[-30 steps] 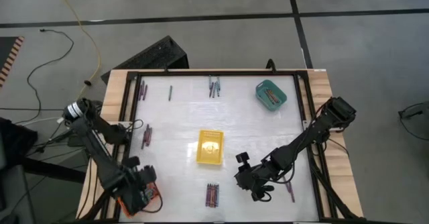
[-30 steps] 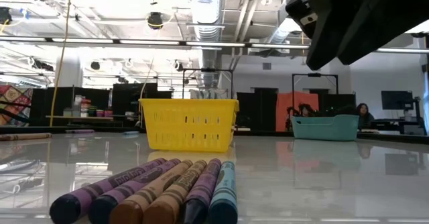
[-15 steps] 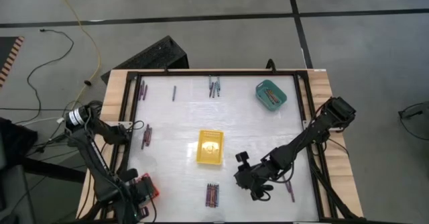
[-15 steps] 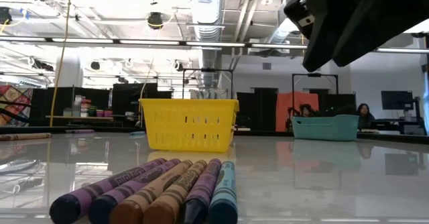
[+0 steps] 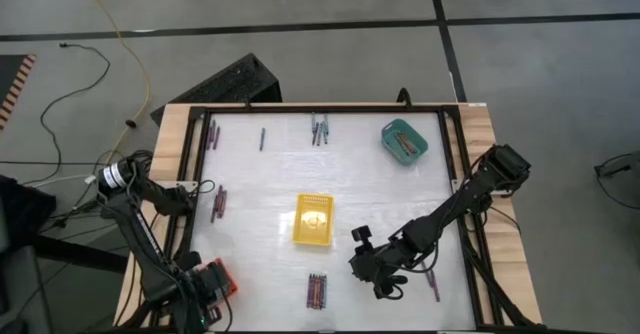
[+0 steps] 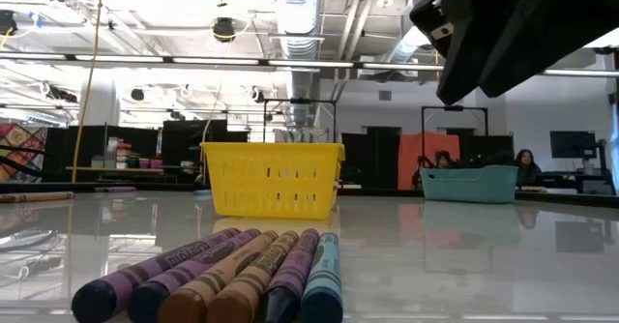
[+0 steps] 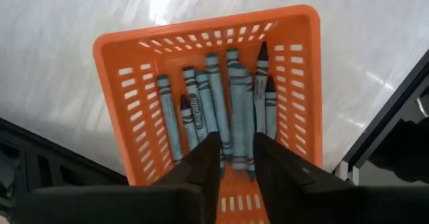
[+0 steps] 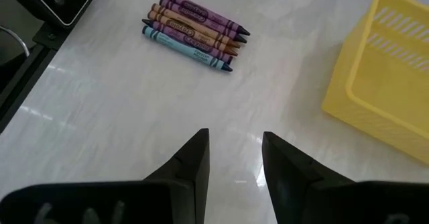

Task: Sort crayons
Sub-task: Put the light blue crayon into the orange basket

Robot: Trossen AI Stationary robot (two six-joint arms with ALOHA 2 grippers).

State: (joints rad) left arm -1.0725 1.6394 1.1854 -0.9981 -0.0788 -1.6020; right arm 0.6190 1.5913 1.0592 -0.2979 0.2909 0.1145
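An orange tray (image 7: 201, 29) at the table's near left corner (image 5: 220, 277) holds several bluish crayons (image 7: 221, 103) lying side by side on its floor. My left gripper (image 7: 236, 160) hangs over it, pointing down, open, its fingers over the crayons' near ends. A bundle of purple, brown and blue crayons (image 8: 194, 29) lies flat near the front edge (image 5: 316, 291). My right gripper (image 8: 234, 150) stands open and empty above the table to the right of that bundle (image 5: 383, 279).
A yellow tray (image 5: 313, 219) stands mid-table and a teal tray (image 5: 404, 142) with crayons at the far right. Loose crayons lie at the far middle (image 5: 320, 129), far left (image 5: 212, 134), left (image 5: 218, 202) and near right (image 5: 433, 279). A black frame borders the table.
My left gripper has gone toward the table's near left corner and slightly down, ending over the orange tray, and has then kept still. A single crayon at the far left has shifted a little toward the right.
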